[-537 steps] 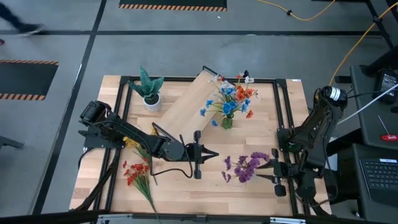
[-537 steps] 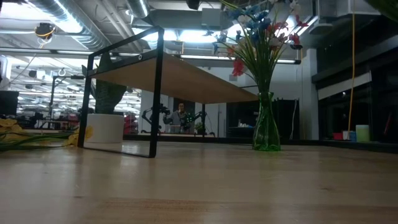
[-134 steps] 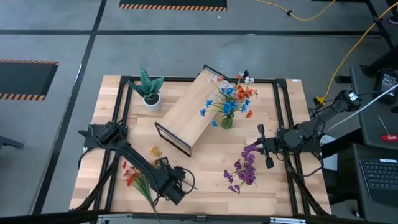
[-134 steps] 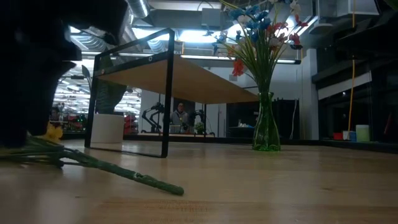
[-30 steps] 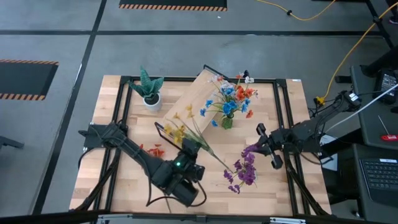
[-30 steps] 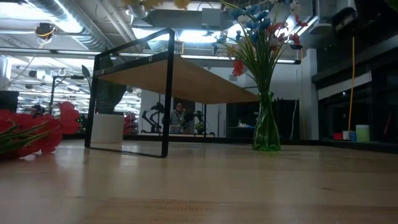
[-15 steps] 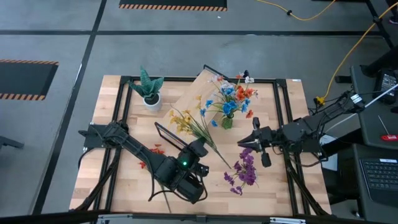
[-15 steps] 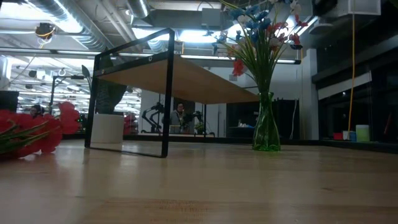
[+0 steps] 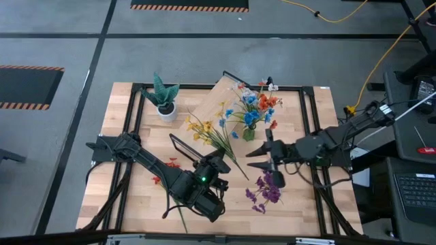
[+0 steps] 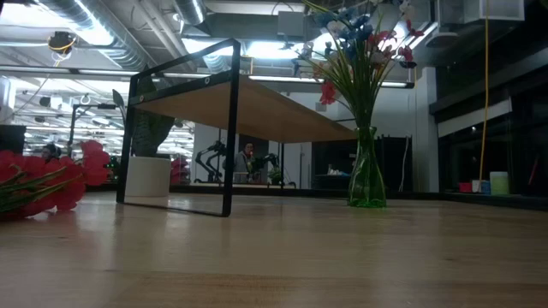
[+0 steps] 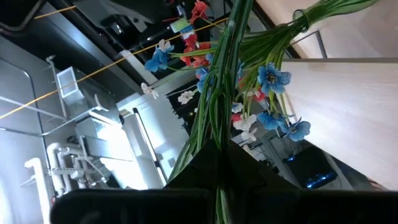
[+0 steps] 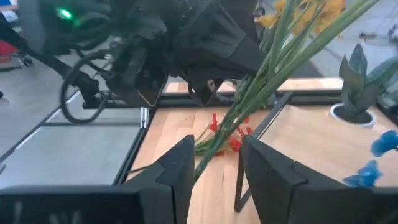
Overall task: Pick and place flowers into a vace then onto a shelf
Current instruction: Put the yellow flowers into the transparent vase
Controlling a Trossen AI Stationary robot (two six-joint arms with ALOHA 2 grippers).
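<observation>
Left hand (image 9: 216,163) is clamped tight on a yellow-blossomed sprig (image 9: 204,131) with long thin green stems, raised above the worktop (image 9: 300,204) in front of the shelf (image 9: 211,112). Right hand (image 9: 257,158) stands partly open still short of the sprig's stem, with nothing between its fingers (image 12: 180,171). Just beyond, the green vase (image 9: 248,134) already carries blue, red and white blossoms. Red flowers (image 9: 167,165) and purple flowers (image 9: 267,190) lie on the worktop.

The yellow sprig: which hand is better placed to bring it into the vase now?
Probably the left hand: it is shut on the yellow sprig. The right hand is partly open, still short of its stem, nearer the vase.
</observation>
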